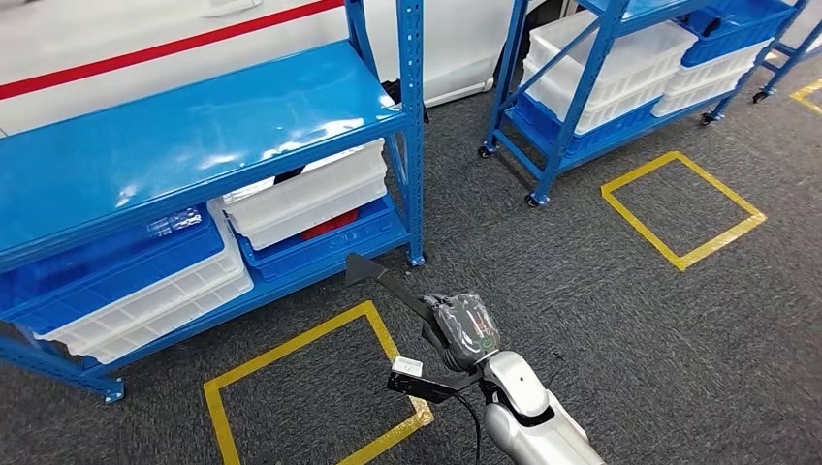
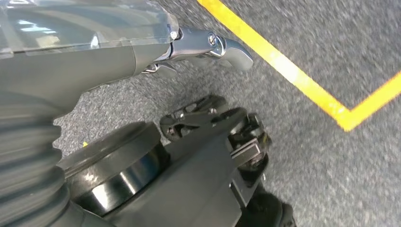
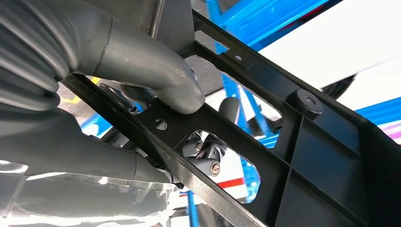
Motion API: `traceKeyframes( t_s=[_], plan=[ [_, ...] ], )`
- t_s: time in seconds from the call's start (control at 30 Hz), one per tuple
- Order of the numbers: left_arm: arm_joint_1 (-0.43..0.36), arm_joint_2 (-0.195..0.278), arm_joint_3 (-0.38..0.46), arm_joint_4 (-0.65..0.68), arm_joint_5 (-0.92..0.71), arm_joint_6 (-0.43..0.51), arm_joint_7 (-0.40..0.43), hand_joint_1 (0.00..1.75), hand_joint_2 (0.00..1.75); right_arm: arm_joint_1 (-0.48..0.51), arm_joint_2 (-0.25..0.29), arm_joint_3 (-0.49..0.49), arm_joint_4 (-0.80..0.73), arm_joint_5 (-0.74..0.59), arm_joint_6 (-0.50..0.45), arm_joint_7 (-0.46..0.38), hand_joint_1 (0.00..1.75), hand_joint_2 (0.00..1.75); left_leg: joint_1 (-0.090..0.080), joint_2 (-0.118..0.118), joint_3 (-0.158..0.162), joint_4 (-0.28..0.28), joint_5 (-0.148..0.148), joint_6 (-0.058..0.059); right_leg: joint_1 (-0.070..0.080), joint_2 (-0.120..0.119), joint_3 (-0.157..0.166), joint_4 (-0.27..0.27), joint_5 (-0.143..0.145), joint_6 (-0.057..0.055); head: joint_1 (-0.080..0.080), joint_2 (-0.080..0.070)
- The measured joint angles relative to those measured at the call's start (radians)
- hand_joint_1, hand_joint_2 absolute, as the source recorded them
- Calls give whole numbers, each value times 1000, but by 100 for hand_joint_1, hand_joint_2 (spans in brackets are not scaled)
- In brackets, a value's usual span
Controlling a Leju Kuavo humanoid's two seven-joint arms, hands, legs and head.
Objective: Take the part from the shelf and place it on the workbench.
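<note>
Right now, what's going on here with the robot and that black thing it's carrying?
The robot's right hand grips a long black plastic part, held out over the grey carpet beside a yellow floor square. The blue shelf, with white bins on its lower level, stands just ahead, so the part is already off it. The left hand hangs above the floor holding nothing. No workbench is in sight, so the placing is not yet done.

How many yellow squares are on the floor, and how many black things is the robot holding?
Yellow tape squares: 3, one near the close shelf, one further right, and a corner of one at the picture's edge
Black part, held in the right hand: 1
Total: 4
</note>
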Motion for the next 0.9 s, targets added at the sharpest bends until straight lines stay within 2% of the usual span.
traceKeyframes(
  t_s=[0.03,0.07,0.1,0.13,0.17,0.23,0.3,0.37,0.4,0.43,0.47,0.5,0.57,0.6,0.63,0.67,0.73,0.8,0.83,0.9],
  plan=[
    [0,0,0,0,1,1,0,0,175,1,1,0,1,0,-3,-1,175,175,0,-13,30,-68,40,6,0,12,1,1,1,1,0,0],
    [0,1,1,0,3,2,0,0,175,0,4,0,2,0,-6,-2,175,175,0,-38,60,-136,71,13,1,23,0,2,2,3,0,0],
    [1,2,1,0,4,4,0,0,175,0,6,-1,2,0,-8,-3,175,175,0,-60,84,-193,91,18,0,34,-3,2,4,7,0,0],
    [2,3,3,0,5,5,0,0,175,1,10,-1,2,1,-12,-3,175,175,-1,-77,98,-227,99,21,-3,44,-8,3,8,13,0,0],
    [3,3,4,0,7,6,0,0,175,3,12,-1,2,4,-16,-2,175,175,-3,-83,101,-236,97,23,-6,54,-12,2,12,20,0,0],
    [5,2,7,0,10,7,0,0,175,13,16,-4,-1,12,-21,1,175,175,-3,-64,104,-251,105,28,-11,66,-17,-4,20,34,0,0],
    [6,-1,8,0,12,9,0,0,175,23,17,-11,-6,23,-26,5,175,175,2,-41,110,-272,119,39,-7,30,-32,24,-4,44,0,0],
    [10,-3,9,0,12,10,2,0,175,27,19,-18,-10,35,-29,9,175,175,1,-16,111,-281,126,46,-6,-24,-82,130,-65,51,0,0],
    [12,-3,9,0,12,10,4,0,175,31,20,-21,-12,41,-30,11,175,175,-1,-3,110,-280,126,47,-7,-36,-110,192,-93,54,0,0],
    [15,-4,10,0,12,12,5,0,175,38,21,-24,-14,47,-30,13,175,175,-2,10,109,-279,126,48,-9,-42,-127,237,-106,58,0,0],
    [17,-6,10,0,12,13,6,0,175,46,22,-28,-18,52,-30,14,175,175,-3,22,109,-278,125,48,-9,-45,-128,247,-102,60,0,0],
    [18,-7,10,0,11,15,7,0,175,54,22,-33,-22,55,-31,16,175,175,-3,33,108,-277,124,47,-10,-49,-108,217,-83,61,0,0],
    [20,-12,11,0,12,18,9,0,175,66,22,-43,-32,60,-33,19,175,175,-5,52,108,-273,121,42,-6,-75,-27,81,-32,54,0,0],
    [21,-14,12,0,14,20,10,0,175,70,22,-47,-37,63,-36,21,175,175,-7,59,108,-270,118,38,-3,-88,6,22,-16,47,0,0],
    [22,-16,13,0,15,21,11,0,175,73,22,-51,-43,66,-41,22,175,175,-10,66,108,-268,116,34,1,-96,24,-13,-9,40,0,0],
    [24,-17,15,0,15,22,13,0,175,78,22,-57,-48,70,-46,24,175,175,-11,72,109,-268,115,29,4,-96,28,-23,-10,33,0,0],
    [28,-19,16,0,15,22,17,0,175,92,22,-68,-56,76,-56,28,175,175,-12,82,112,-268,111,18,3,-79,26,-26,-5,23,0,0],
    [32,-21,16,0,14,22,20,0,175,104,22,-76,-63,82,-62,33,175,175,-9,59,102,-238,84,9,-3,-64,27,-33,2,12,0,0],
    [35,-21,16,0,13,22,23,0,175,109,22,-79,-67,86,-64,36,175,175,-6,40,83,-193,54,5,-5,-57,27,-36,5,7,0,0],
    [41,-23,16,0,8,21,29,0,175,119,23,-86,-76,93,-68,41,175,175,-3,11,27,-58,-16,0,-4,-39,24,-36,8,1,0,0]
  ],
)
